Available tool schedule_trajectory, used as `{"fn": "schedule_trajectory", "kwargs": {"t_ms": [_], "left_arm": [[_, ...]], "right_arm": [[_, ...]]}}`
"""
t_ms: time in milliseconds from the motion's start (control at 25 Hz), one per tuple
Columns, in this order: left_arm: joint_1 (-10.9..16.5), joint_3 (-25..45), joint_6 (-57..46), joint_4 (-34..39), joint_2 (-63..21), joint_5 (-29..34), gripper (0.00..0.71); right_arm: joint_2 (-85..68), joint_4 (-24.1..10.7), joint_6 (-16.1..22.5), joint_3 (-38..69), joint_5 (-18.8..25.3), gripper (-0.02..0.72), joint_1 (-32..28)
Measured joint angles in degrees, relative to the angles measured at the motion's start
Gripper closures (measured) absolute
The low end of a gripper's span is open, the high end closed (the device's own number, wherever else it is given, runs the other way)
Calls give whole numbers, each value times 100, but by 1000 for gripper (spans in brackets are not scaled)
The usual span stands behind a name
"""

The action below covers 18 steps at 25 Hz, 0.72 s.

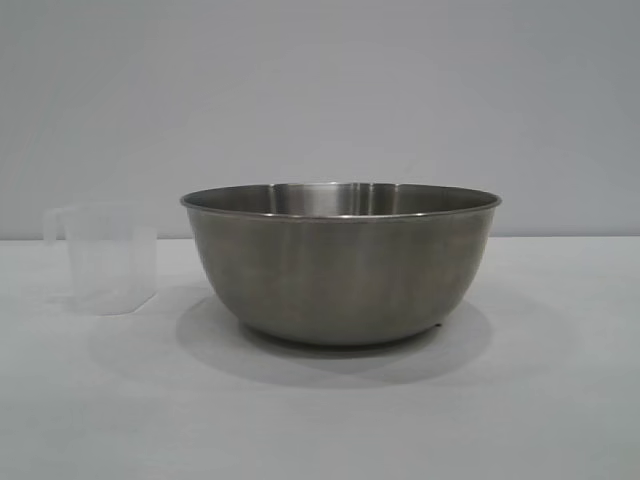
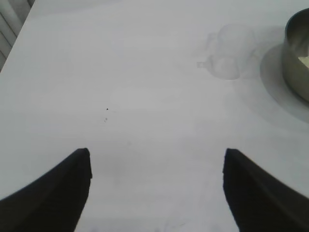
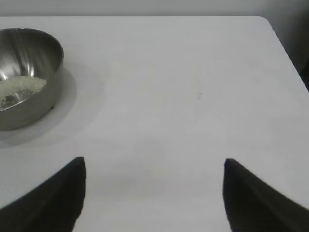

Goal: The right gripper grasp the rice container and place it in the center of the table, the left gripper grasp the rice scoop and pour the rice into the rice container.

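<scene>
The steel rice container (image 1: 340, 265) stands upright in the middle of the white table (image 1: 320, 420). Rice (image 3: 21, 87) lies in its bottom; the bowl also shows in the right wrist view (image 3: 29, 96) and at the edge of the left wrist view (image 2: 297, 58). The clear rice scoop (image 1: 108, 260) stands upright beside the bowl, to its left, and looks empty; it shows faintly in the left wrist view (image 2: 227, 60). My left gripper (image 2: 157, 159) is open and empty above bare table, away from the scoop. My right gripper (image 3: 154, 164) is open and empty, away from the bowl.
The table's far edge and rounded corner (image 3: 263, 21) show in the right wrist view. The table's side edge (image 2: 14, 41) shows in the left wrist view. A plain grey wall (image 1: 320, 90) stands behind the table.
</scene>
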Motion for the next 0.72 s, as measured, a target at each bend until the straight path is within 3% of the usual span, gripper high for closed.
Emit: {"fn": "schedule_trajectory", "kwargs": {"t_ms": [720], "left_arm": [[0, 0, 81, 0, 0, 0, 211]], "right_arm": [[0, 0, 0, 0, 0, 204, 146]]}}
